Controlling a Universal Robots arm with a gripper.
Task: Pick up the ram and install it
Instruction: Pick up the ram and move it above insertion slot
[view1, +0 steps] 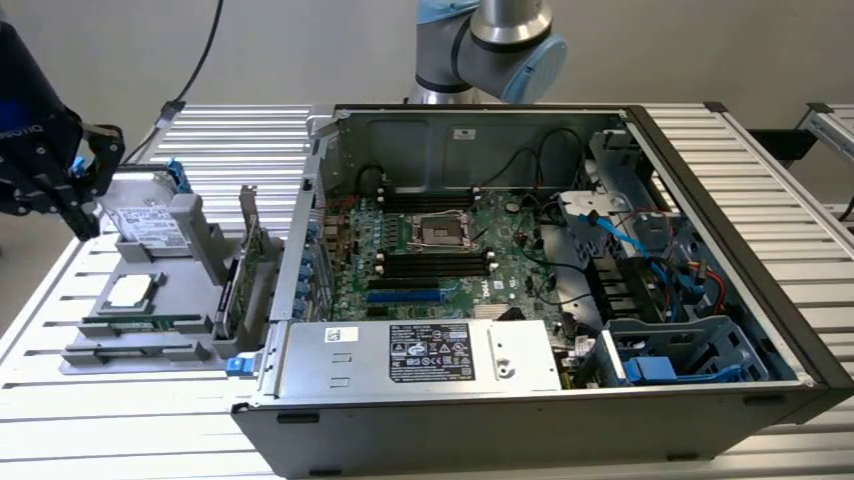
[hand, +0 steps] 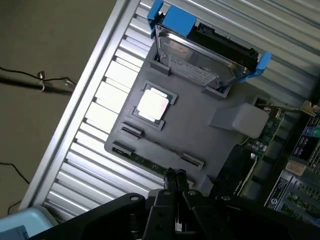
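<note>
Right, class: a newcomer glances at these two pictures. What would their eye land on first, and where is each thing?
The open PC case dominates the middle of the exterior view, its green motherboard bare to see. At that view's left sits a grey tray carrying a hard drive with blue rails, a silver chip and the ram. The shut tool hangs over the tray near the ram.

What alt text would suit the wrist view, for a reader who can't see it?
The end effector, shut and empty, hangs over a grey holder near the ram, a thin green stick lying in its slot. The holder also carries a processor chip and a hard drive with blue brackets, on a slatted metal table.
</note>
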